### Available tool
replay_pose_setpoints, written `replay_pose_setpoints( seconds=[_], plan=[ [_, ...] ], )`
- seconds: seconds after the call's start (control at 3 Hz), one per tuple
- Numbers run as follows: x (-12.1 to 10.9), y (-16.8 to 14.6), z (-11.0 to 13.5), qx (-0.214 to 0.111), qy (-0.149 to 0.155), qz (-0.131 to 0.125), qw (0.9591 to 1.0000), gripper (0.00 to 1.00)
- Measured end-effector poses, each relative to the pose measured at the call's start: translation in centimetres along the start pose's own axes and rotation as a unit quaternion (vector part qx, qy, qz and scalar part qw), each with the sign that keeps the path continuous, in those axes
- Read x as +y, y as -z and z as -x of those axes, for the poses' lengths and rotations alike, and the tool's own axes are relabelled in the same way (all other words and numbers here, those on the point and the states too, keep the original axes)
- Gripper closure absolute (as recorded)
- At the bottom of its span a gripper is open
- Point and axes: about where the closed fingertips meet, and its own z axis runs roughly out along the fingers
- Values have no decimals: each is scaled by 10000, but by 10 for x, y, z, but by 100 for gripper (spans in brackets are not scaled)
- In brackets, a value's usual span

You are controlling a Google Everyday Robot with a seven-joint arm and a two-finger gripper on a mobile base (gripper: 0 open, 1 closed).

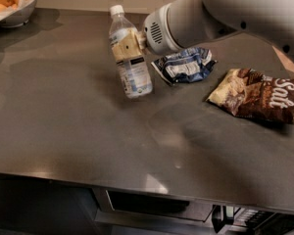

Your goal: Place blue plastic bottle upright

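Note:
The blue plastic bottle is a small clear bottle with a white cap and a pale label. It stands nearly upright on the grey table, its top leaning a little to the left and its base on the surface. My gripper is shut on the bottle's upper body, its tan fingers wrapped around the shoulder just below the neck. The white arm reaches in from the upper right.
A crumpled blue-and-white snack wrapper lies just right of the bottle. A brown chip bag lies at the right. A white bowl of oranges stands at the back left corner. The table's front edge runs along the bottom.

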Motion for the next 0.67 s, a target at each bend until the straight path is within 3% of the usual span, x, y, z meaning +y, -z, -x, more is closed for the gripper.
replay_pose_setpoints(
  seconds=[0.33, 0.67],
  plan=[
    [-3, -2, 6, 236, 498, -245, 9982, 100],
    [-3, -1, 8, 594, 871, -394, 9936, 100]
  ],
)
